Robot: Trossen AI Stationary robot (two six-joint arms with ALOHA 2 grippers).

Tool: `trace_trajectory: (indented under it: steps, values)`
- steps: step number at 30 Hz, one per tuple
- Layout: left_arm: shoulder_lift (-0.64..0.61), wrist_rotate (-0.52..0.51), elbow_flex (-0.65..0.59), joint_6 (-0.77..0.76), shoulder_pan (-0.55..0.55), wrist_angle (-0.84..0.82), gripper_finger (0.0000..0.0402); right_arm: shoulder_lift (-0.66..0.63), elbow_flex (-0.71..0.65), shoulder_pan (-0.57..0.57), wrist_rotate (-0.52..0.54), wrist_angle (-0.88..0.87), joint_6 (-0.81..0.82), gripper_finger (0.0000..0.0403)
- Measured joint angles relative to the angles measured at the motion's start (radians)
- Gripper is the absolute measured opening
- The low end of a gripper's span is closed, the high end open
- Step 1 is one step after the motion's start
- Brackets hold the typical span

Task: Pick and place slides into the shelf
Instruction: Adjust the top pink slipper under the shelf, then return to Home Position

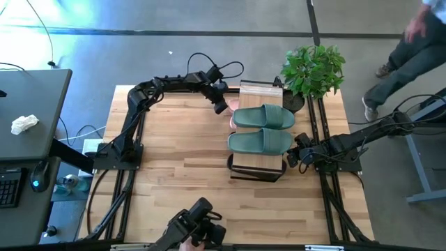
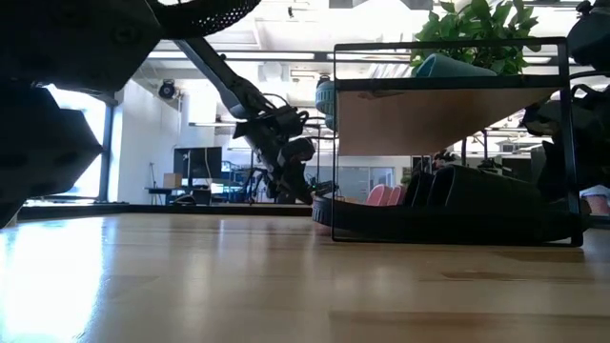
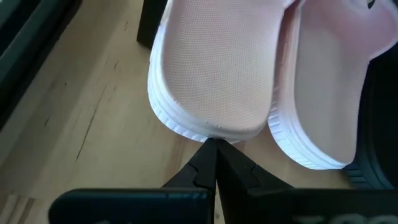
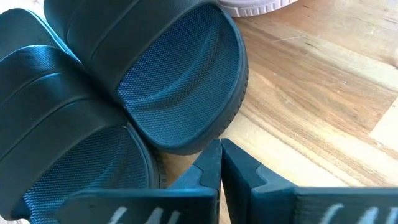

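I read these slides as light, soft rubber that will flex under a pinch and may slip on the smooth strap, so I would take each by the sole's rim at the heel, or by the wide strap. The left gripper [image 3: 214,163], fingers pressed together and holding nothing, sits just at the heel of the pale pink pair [image 3: 249,81] by the shelf's [image 1: 259,92] far left side. The right gripper [image 4: 219,165], likewise closed and empty, noses the toe end of the black pair [image 4: 124,93] at the shelf's near right corner. The sage green pair [image 1: 263,129] lies flat on the top board, both side by side. My count: two green, two black, two pink, six slides in all, one shelf. Black and pink appear to rest low at the rack's base, though I cannot tell whether fully inside
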Motion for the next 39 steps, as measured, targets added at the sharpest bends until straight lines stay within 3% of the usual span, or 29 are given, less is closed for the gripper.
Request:
trace_trajectory:
  steps: [20,25,32,39]
  values:
    - [0.031,-0.015,0.021,-0.015,-0.012,0.001,0.0,0.0,0.0,0.0,-0.007,0.0,-0.028,0.0]
    - [0.027,-0.096,0.021,0.013,-0.012,-0.047,0.0,0.0,0.0,0.0,-0.006,0.0,-0.028,0.0]
    - [-0.065,-0.193,0.021,0.1,-0.011,-0.106,0.0,0.0,0.0,0.0,-0.017,-0.011,-0.025,0.0]
    - [-0.207,-0.189,0.021,0.178,-0.012,-0.123,0.0,0.0,0.0,0.0,-0.146,-0.08,0.017,0.0]
